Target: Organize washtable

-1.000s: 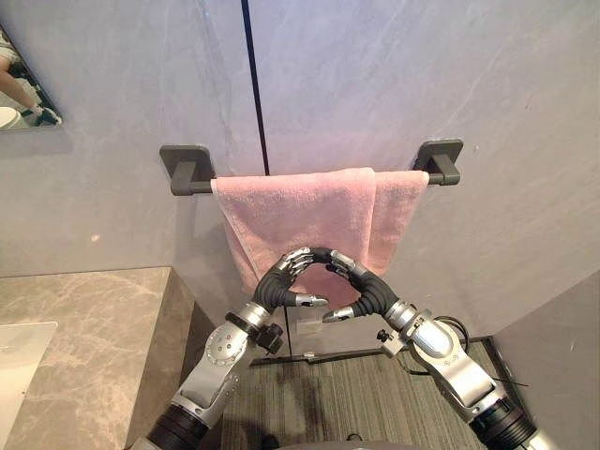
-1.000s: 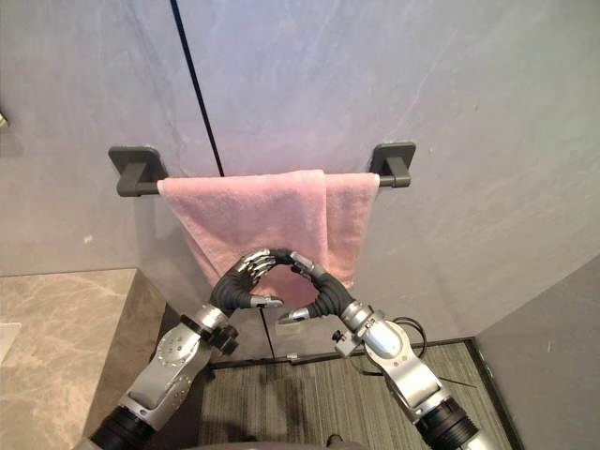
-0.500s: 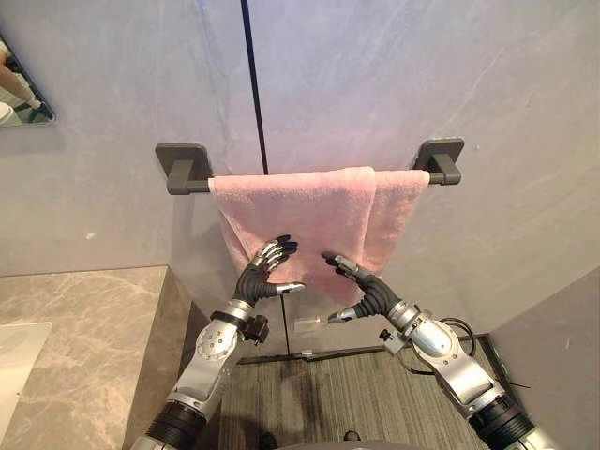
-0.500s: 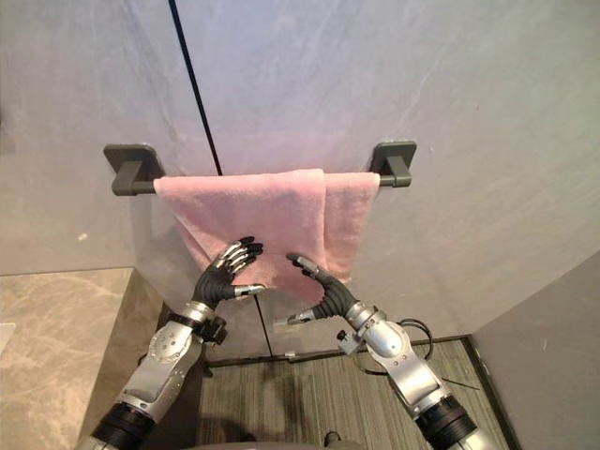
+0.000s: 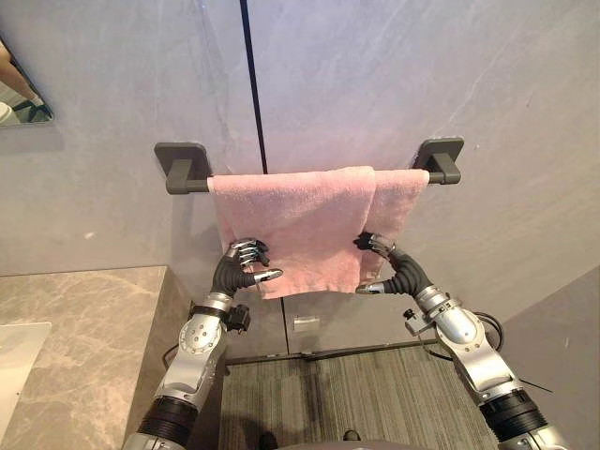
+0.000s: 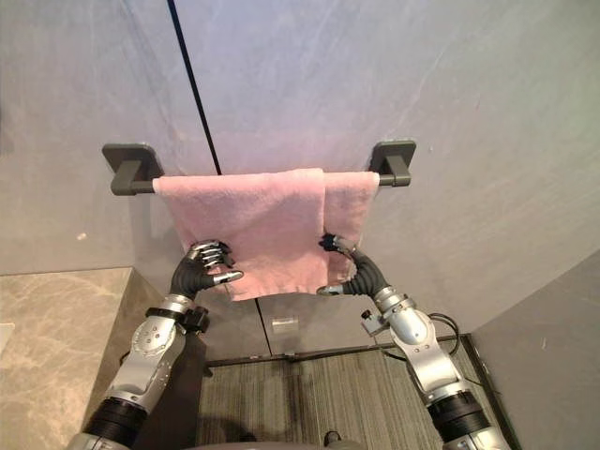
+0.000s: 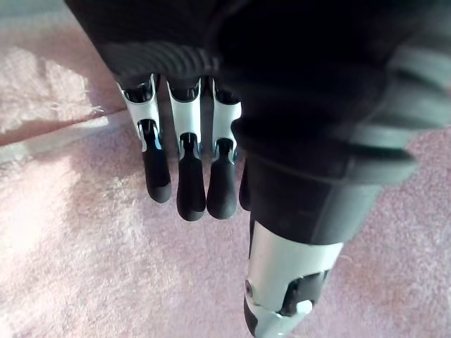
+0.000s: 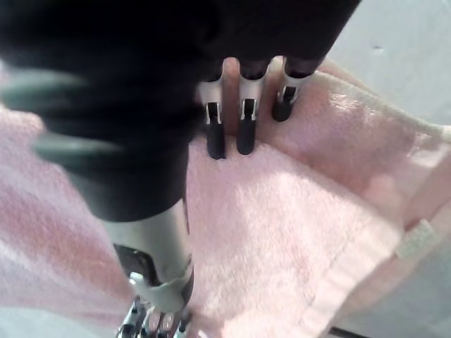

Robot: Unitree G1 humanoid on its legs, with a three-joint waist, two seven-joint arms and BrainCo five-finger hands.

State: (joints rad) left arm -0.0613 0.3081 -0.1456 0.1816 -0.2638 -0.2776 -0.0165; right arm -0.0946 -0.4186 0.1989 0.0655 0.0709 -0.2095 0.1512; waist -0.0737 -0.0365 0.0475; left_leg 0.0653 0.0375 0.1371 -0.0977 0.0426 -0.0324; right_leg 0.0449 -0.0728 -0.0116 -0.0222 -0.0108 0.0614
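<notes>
A pink towel [image 5: 300, 225] hangs folded over a dark grey bar [image 5: 183, 167] on the grey wall, a narrower layer showing at its right. My left hand [image 5: 234, 272] is at the towel's lower left edge, with bent fingers [image 7: 190, 190] resting on the cloth and the thumb [image 7: 282, 282] lying apart in front. My right hand [image 5: 398, 272] is at the right edge of the front layer. Its fingertips [image 8: 243, 127] touch the towel [image 8: 282, 232] and its thumb points inward. Nothing shows cloth between either thumb and its fingers.
A marble counter [image 5: 75, 328] lies at the lower left with a white basin's edge [image 5: 14, 366]. A mirror's corner [image 5: 19, 94] is at the upper left. Striped grey flooring [image 5: 375, 394] lies below the towel. A grey panel [image 5: 562, 347] stands at the right.
Both hands have moved apart from the towel's lower middle: the left to the left edge, the right to the right edge. The towel's bottom hem now hangs flatter.
</notes>
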